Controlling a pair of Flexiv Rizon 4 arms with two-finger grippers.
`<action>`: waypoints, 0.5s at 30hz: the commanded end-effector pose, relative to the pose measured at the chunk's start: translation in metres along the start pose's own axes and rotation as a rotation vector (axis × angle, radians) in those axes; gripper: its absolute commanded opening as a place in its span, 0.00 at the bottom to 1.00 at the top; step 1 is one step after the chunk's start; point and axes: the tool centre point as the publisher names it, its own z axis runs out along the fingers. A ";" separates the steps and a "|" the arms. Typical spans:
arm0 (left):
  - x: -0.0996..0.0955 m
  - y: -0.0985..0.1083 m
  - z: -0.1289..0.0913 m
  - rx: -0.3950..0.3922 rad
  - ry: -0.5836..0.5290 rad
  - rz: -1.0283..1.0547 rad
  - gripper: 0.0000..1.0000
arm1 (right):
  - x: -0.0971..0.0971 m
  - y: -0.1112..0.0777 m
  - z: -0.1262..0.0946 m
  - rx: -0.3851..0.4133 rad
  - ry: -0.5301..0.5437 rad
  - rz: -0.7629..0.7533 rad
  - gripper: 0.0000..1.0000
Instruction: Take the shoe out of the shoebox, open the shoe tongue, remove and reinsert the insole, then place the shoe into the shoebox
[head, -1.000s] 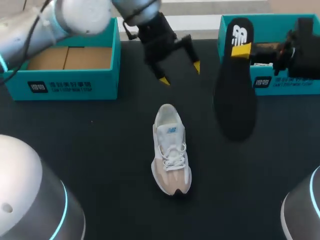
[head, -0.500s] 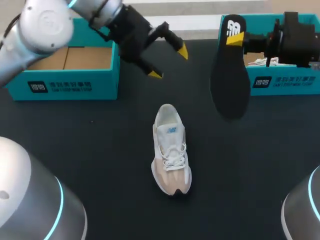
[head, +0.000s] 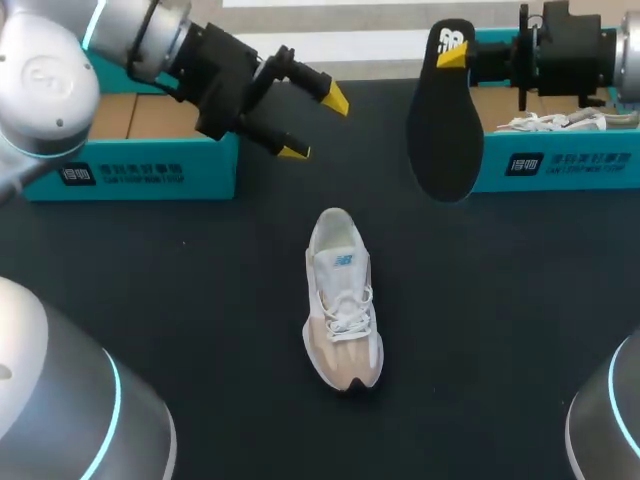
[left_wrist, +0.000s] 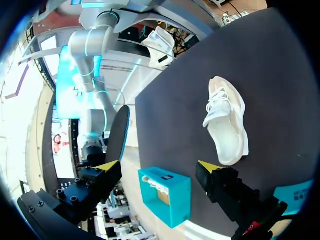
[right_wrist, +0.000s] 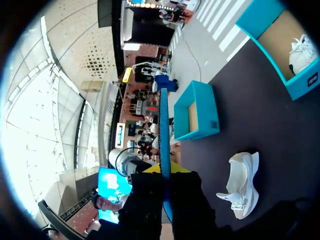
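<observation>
I am showing rounded, glossy silver-grey shells ringed in glowing cyan on my left arm (head: 45, 70) and right arm (head: 605, 430), while my boxy matte-black left gripper (head: 314, 125) and right gripper (head: 455, 58) are bearing round screw heads and yellow wedge tips.

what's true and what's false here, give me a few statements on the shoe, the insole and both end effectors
1. The white shoe lies on the table, outside both boxes. True.
2. The right end effector is shut on the black insole. True.
3. The left end effector grips the shoe. False: it is open and holds nothing, beside the left shoebox.
4. The insole sits inside the shoe. False: it hangs in the air.
5. The right shoebox is empty. False: a second shoe lies in it.
</observation>
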 end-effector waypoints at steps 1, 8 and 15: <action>0.002 0.000 0.002 -0.003 -0.008 0.002 1.00 | 0.000 0.000 0.001 -0.001 -0.002 0.001 0.00; 0.012 0.001 0.016 -0.087 -0.248 -0.031 1.00 | -0.002 0.004 0.011 -0.010 0.081 0.003 0.00; 0.006 0.001 0.014 -0.127 -0.442 0.030 1.00 | -0.003 0.014 0.030 0.029 0.123 0.051 0.00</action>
